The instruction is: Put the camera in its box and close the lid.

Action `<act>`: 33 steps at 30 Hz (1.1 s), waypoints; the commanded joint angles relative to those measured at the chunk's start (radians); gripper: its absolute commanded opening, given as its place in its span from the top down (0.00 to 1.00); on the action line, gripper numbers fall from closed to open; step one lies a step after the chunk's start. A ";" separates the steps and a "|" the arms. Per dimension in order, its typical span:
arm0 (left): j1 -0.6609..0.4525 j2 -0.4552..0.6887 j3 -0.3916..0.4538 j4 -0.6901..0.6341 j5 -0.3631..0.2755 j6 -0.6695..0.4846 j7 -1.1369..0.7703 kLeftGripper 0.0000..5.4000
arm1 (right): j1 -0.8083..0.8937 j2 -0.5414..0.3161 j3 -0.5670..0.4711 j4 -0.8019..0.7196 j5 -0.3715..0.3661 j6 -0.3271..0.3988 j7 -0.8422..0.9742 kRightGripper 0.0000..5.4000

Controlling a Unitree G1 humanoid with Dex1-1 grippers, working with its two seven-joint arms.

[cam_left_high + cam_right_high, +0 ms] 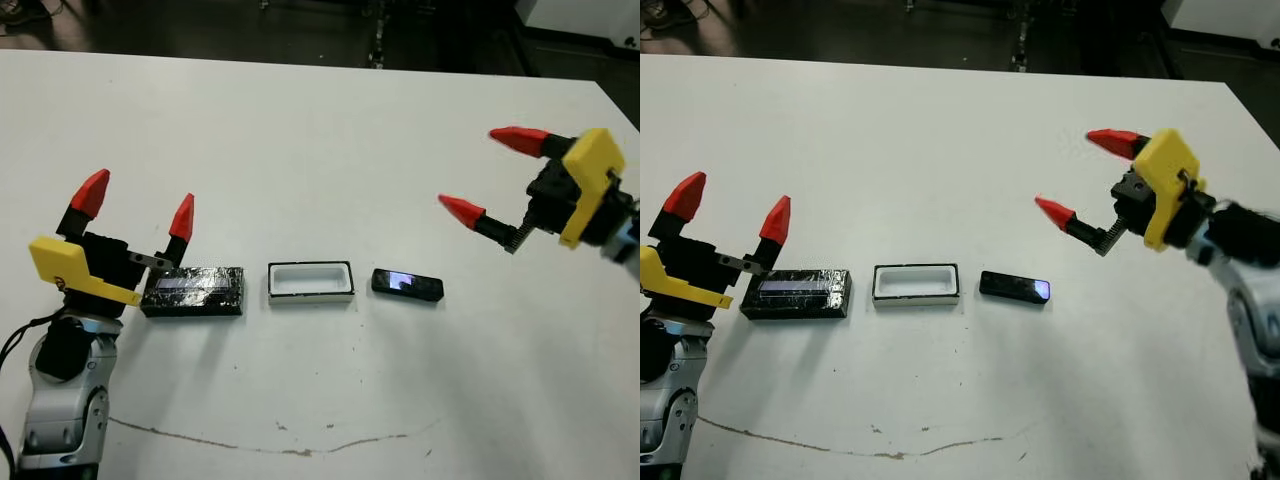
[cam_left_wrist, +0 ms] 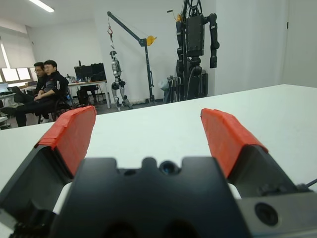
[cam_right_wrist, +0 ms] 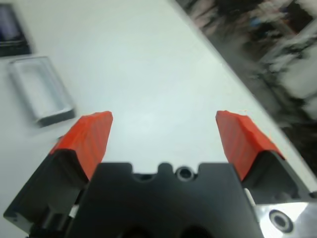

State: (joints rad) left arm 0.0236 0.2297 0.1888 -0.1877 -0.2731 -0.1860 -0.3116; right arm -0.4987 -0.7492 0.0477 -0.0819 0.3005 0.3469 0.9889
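Observation:
Three things lie in a row on the white table. The black glossy lid (image 1: pixel 193 291) is on the left, the white-rimmed box (image 1: pixel 310 281) sits empty in the middle, and the small black camera (image 1: pixel 407 285) with its glowing screen lies on the right. My left gripper (image 1: pixel 136 206) is open, raised just left of and above the lid. My right gripper (image 1: pixel 491 171) is open in the air, up and to the right of the camera. The right wrist view shows the box (image 3: pixel 40 89) and the lid (image 3: pixel 13 30); the camera is hidden there.
A thin dark scratch line (image 1: pixel 270 440) runs across the table near its front edge. Beyond the table's far edge, the left wrist view shows people (image 2: pixel 42 89) seated at desks and robot stands (image 2: pixel 194 44).

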 commanded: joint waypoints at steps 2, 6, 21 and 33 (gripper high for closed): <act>0.000 0.002 0.000 -0.004 -0.004 0.015 0.000 0.00 | -0.112 -0.017 0.098 0.145 -0.035 -0.020 0.167 0.00; 0.002 0.002 0.000 -0.014 -0.005 0.027 0.004 0.00 | -0.162 0.003 0.163 0.229 -0.077 -0.088 0.264 0.00; 0.004 0.005 -0.004 -0.015 0.003 0.027 0.006 0.00 | -0.188 0.069 0.264 0.346 -0.127 -0.031 0.395 0.00; 0.007 0.004 -0.002 -0.007 0.003 0.015 0.001 0.00 | -0.150 0.087 0.297 0.332 -0.212 -0.141 0.372 0.00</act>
State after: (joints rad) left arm 0.0224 0.2298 0.1885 -0.1973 -0.2821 -0.1701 -0.3101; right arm -0.6677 -0.6589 0.3358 0.2543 0.1083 0.2294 1.3687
